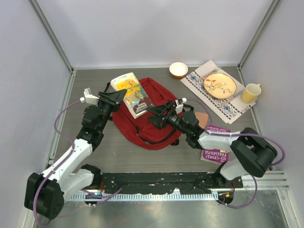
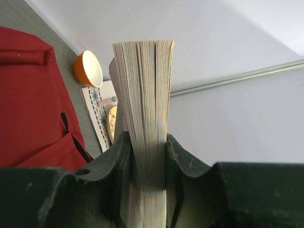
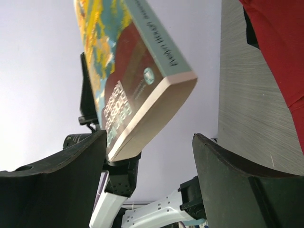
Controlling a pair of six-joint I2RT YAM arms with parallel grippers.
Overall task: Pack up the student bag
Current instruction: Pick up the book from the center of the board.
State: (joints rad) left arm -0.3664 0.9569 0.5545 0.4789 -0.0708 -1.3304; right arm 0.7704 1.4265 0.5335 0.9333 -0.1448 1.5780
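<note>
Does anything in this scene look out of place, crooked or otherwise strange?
Two things. The book in the left gripper is clamped at one end, so its pages fan apart beyond the grip. The purple book lies partly hidden under the right arm, at the near right.

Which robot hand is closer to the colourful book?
Left. The left gripper is clamped on the book, holding it over the red backpack. The right gripper is open with the book's corner just ahead of its fingertips, not gripping it.
</note>
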